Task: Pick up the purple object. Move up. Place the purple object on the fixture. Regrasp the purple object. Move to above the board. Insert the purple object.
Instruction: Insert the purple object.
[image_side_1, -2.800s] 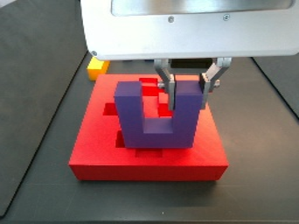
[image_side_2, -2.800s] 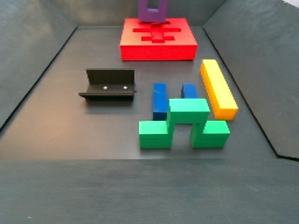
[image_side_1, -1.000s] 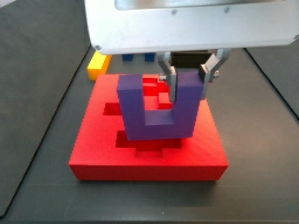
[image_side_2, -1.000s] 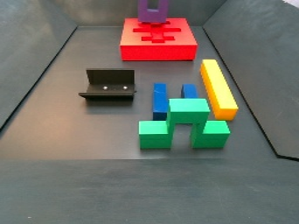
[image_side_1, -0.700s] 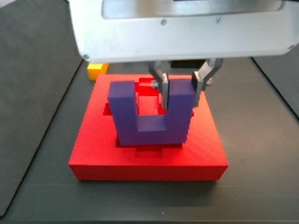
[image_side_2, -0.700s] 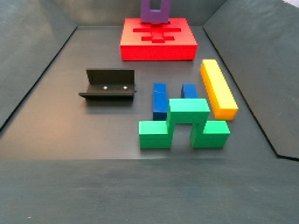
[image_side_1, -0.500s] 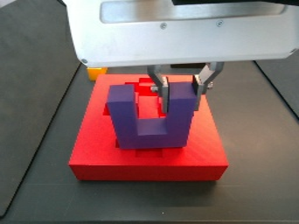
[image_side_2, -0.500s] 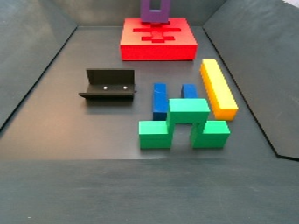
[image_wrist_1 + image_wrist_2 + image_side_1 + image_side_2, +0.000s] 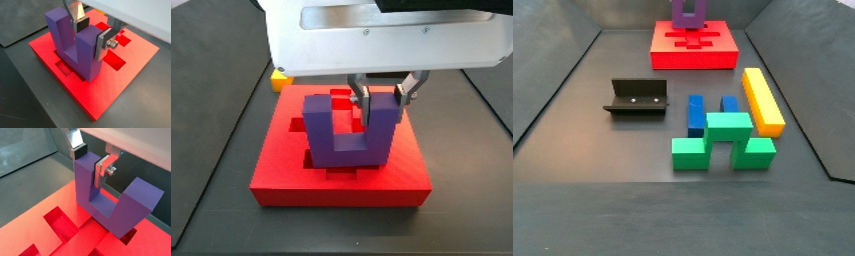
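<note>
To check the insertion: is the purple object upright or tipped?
Upright: purple object held prongs-up just above the board, gripper jaws clamping one prong.

A lab test cell: dark walled enclosure, fixture (image 9: 635, 97), red board (image 9: 695, 47), coloured blocks (image 9: 727, 125), the tool (image 9: 382, 96) above.

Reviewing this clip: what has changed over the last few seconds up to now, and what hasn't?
Little changed. The pincer stays shut on one prong of the purple object, which is held upright with its base still above the board cut-outs; the arm only wobbled slightly sideways above it. No release yet. The fixture and the loose blue, green and yellow blocks on the floor have not moved.
</note>
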